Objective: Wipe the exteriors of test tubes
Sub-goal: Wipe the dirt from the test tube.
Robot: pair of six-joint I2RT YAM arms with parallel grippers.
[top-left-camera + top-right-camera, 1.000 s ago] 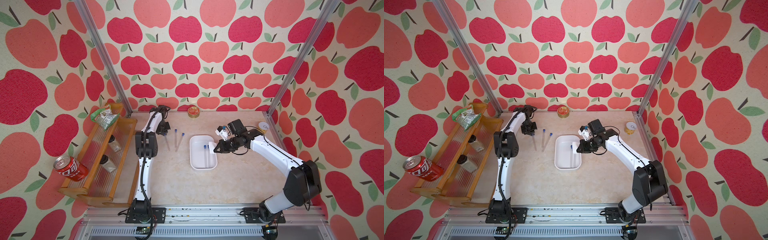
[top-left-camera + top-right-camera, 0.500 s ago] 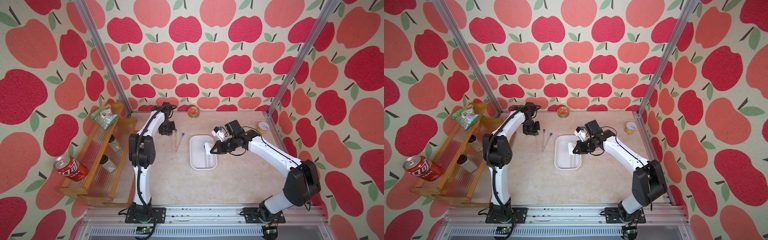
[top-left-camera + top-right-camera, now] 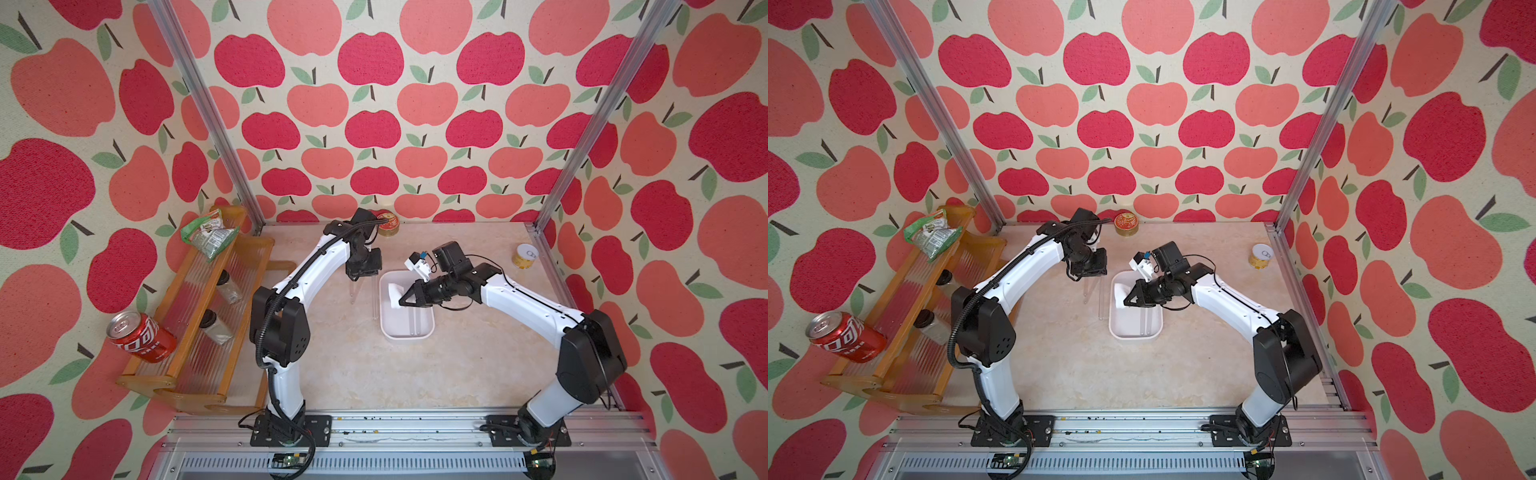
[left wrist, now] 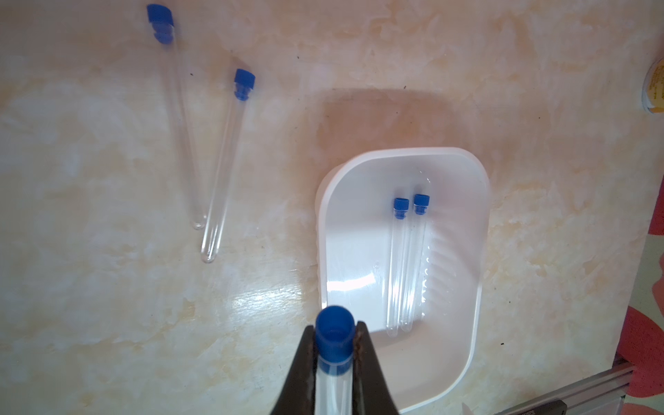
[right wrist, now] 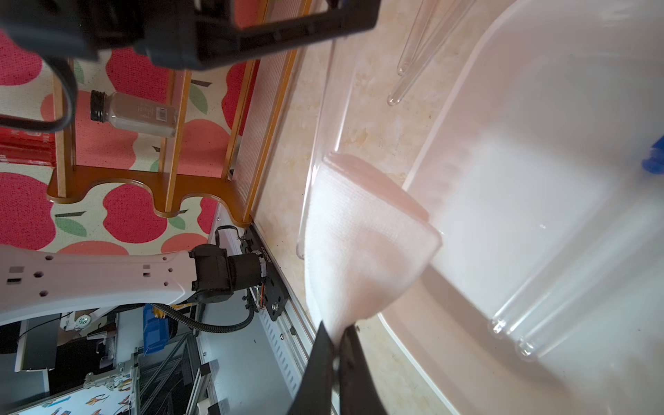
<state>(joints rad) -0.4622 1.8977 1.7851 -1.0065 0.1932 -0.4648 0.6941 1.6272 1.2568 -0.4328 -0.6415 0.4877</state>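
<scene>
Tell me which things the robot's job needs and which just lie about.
In use: five clear blue-capped test tubes, white folded cloth, white plastic tray.
Lying about: red soda can, green snack packet, wooden rack, two dark-lidded jars, red-gold round tin, yellow tin.

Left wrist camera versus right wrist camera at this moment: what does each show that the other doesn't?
Left wrist only: the left gripper shut on the held tube at its blue cap, and a yellow tin at the frame edge.
Right wrist only: the right gripper pinching a white cloth, the wooden rack and a dark-lidded jar on it.
Shared: the white tray, two tubes inside it, two tubes on the table (only rounded ends in the right wrist view), and the held tube's clear body.
</scene>
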